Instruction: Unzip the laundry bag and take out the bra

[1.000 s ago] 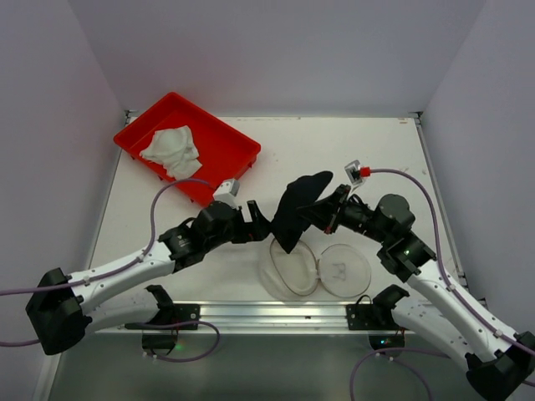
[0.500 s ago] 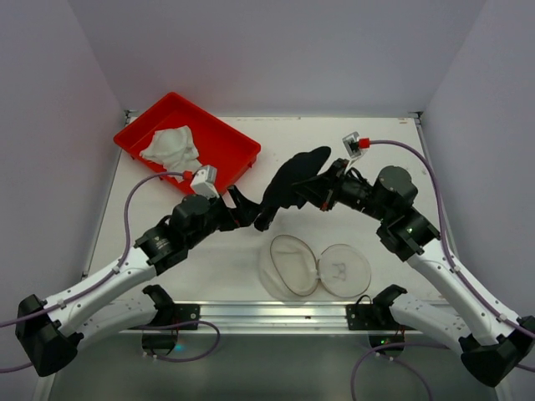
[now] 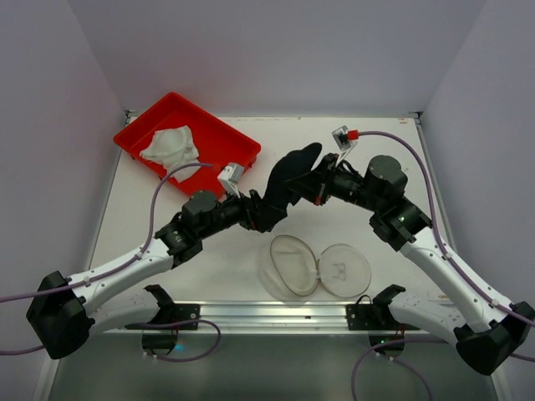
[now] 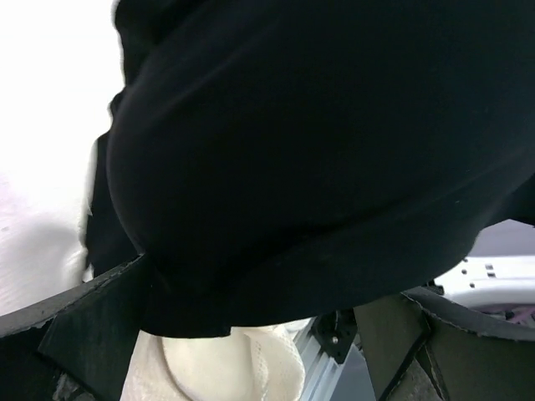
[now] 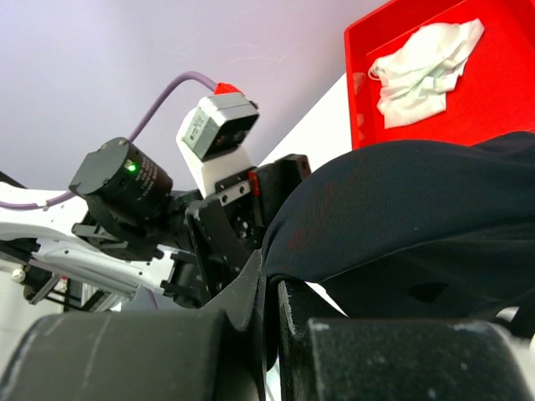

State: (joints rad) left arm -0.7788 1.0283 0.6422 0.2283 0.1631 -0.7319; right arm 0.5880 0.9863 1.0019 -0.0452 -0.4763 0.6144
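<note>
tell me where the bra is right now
In the top view the black bra hangs mid-table in the right gripper, beyond the opened laundry bag.

- Left wrist view: the bra fills over half the frame and runs off the top and right edges. Below it, only a sliver of the bag shows, cut by the bottom edge.
- Top view: the tips of the left gripper are lost behind the bra. The bag's drawing is too small to read.
- Right wrist view: the tray is cut off at the top and right.
</note>
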